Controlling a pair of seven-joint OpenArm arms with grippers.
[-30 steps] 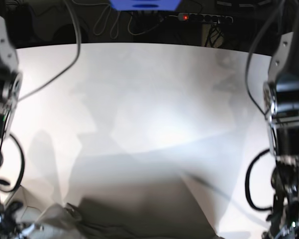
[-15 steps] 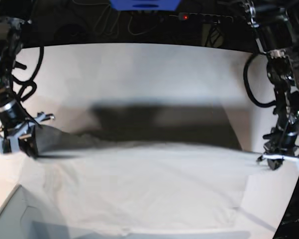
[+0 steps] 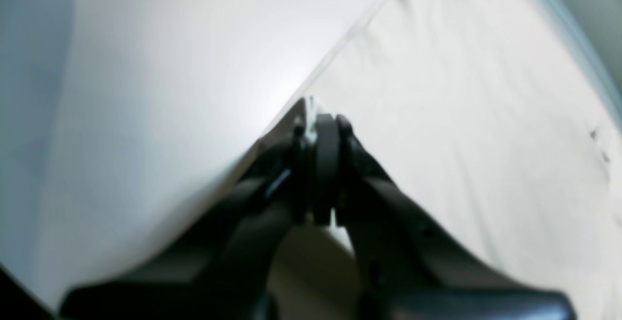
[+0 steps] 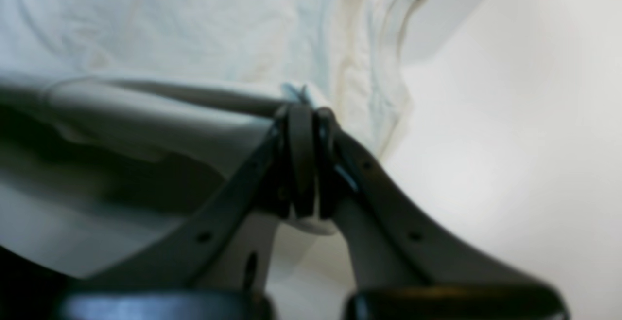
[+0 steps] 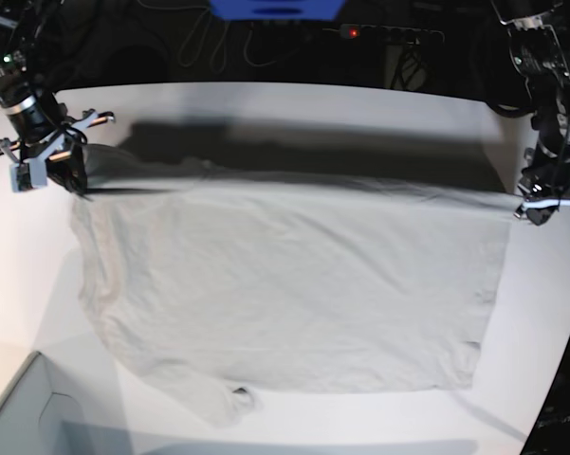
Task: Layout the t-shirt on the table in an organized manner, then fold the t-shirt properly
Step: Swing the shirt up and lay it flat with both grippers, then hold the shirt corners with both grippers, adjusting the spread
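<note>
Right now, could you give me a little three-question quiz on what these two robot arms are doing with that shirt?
1. True or false: both grippers are clamped on the t-shirt.
2. Which edge is lifted off the table? A: far edge. B: near edge. C: none.
3. Fill in: at the near left corner of the base view sits a grey ____.

Key: 1 true, the left gripper and right gripper each pinch a far corner. 2 A. 3 box.

white table [image 5: 285, 114], t-shirt [image 5: 294, 294] spread flat
</note>
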